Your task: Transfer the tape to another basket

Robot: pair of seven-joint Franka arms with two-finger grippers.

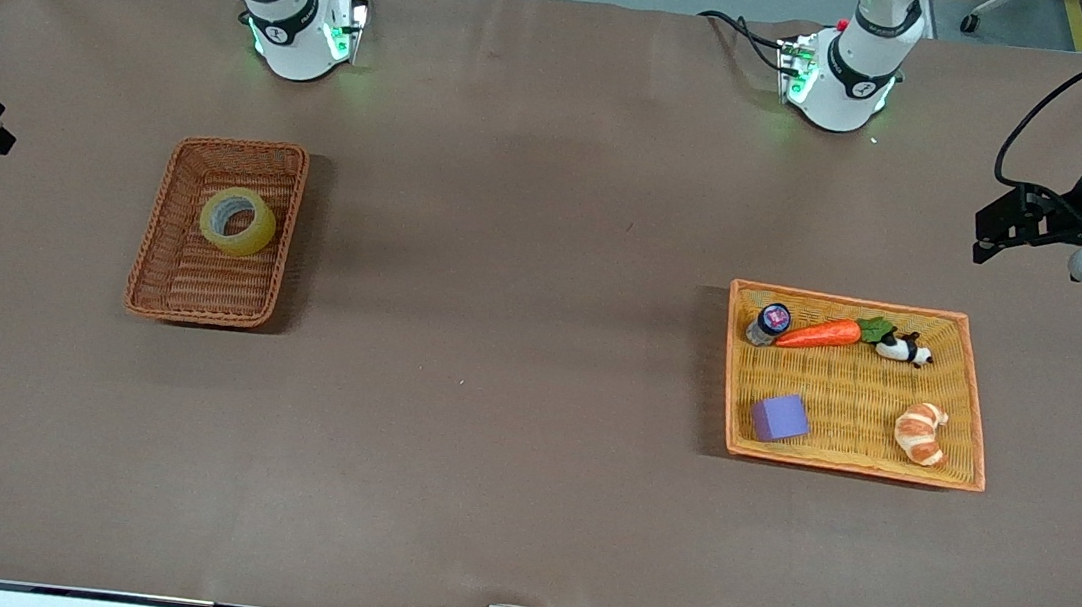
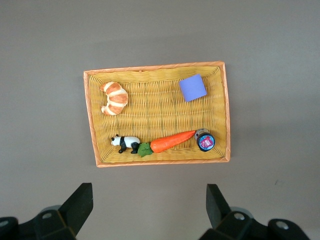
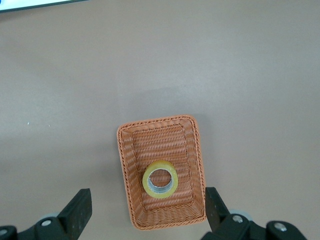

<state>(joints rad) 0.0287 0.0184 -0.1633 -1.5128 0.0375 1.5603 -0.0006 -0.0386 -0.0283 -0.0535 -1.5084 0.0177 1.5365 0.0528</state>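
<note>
Right now your tape (image 1: 238, 221) lies in the reddish-brown basket (image 1: 164, 272) toward the right arm's end of the counter (image 1: 512, 391), in the half farther from the front camera. Your right gripper (image 3: 147, 212) hangs above it, jaws released. Your left gripper (image 2: 150, 207) waits over the orange-yellow tray (image 1: 854, 387), jaws spread.

Even overhead light, soft shadows beside baskets, no glare, pics sharp.
</note>
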